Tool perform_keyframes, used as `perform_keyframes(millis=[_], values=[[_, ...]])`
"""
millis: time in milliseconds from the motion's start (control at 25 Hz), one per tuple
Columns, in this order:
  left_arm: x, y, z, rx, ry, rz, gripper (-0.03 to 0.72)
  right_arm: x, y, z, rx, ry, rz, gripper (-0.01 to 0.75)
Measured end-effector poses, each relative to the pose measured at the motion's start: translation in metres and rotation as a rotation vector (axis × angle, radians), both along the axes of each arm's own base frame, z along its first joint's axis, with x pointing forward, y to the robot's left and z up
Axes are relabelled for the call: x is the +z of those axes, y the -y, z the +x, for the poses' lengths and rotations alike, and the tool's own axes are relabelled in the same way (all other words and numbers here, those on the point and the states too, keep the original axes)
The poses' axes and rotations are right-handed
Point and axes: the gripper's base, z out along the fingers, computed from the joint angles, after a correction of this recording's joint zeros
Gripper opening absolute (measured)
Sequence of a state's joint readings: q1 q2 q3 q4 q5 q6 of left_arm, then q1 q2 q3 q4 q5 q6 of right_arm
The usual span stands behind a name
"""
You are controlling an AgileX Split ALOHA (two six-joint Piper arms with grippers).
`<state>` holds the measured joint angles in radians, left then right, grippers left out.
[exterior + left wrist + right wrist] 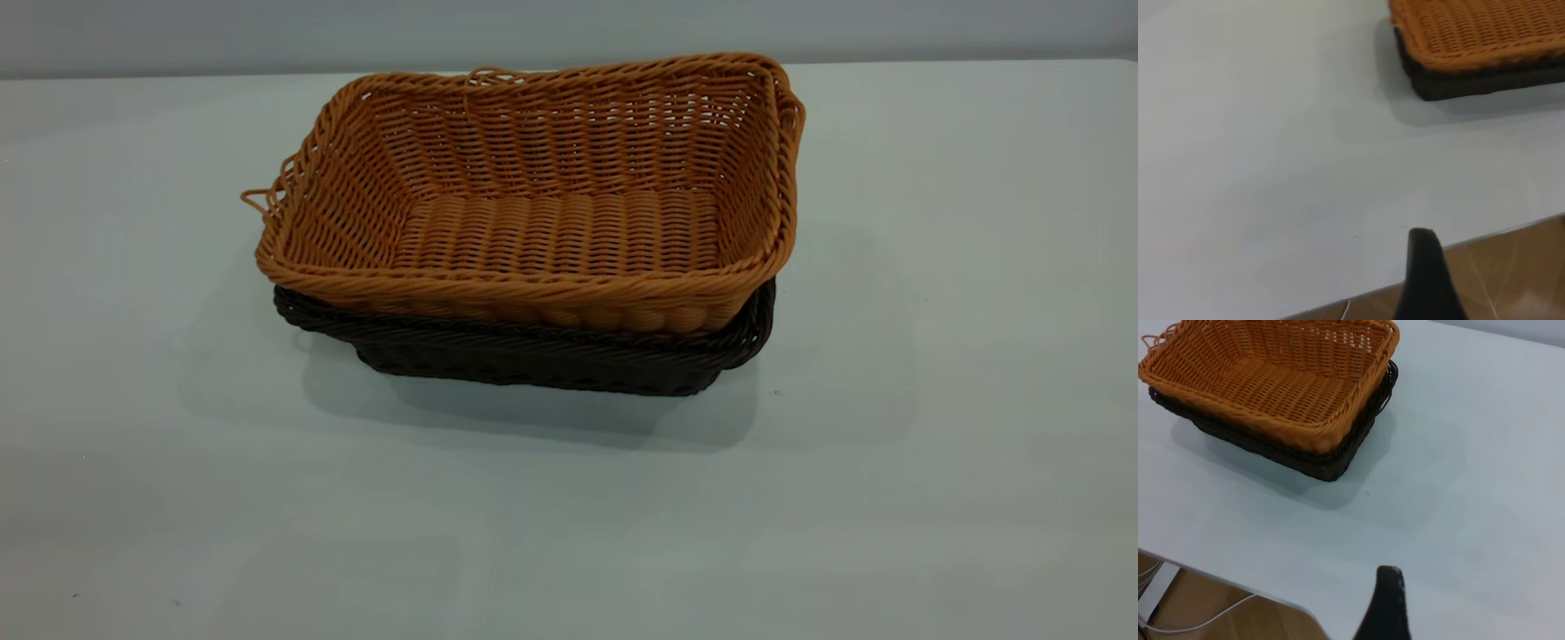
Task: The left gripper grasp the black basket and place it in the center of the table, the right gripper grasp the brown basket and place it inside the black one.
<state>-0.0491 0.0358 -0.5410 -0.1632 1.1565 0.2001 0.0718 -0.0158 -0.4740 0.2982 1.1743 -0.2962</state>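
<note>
The brown basket (551,196) sits nested inside the black basket (533,356), which stands on the table (933,444) near its middle. Only the black basket's rim and lower wall show beneath the brown one. Both also show in the left wrist view, the brown basket (1478,30) over the black basket (1471,83), and in the right wrist view, the brown basket (1278,380) over the black basket (1318,463). My left gripper (1426,273) is away from the baskets, by the table's edge. My right gripper (1386,603) is also apart from them, over the table near its edge. Neither holds anything.
The table edge (1498,233) and brown floor (1518,273) show in the left wrist view. The right wrist view shows the table edge (1225,583), floor and a white cable (1211,617). Neither arm is in the exterior view.
</note>
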Motion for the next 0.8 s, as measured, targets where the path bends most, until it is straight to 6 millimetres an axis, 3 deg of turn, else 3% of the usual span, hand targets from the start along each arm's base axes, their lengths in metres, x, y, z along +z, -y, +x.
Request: perform_keyframes(millis=[200, 800], values=[[-0.012, -0.002, 0.006, 0.035, -0.033, 0.003, 0.442, 0.0, 0.0, 0.0, 0.0, 0.001, 0.001, 0.584], [-0.013, -0.005, 0.004, 0.094, -0.009, -0.015, 0.44, 0.0, 0.0, 0.0, 0.0, 0.001, 0.001, 0.584]])
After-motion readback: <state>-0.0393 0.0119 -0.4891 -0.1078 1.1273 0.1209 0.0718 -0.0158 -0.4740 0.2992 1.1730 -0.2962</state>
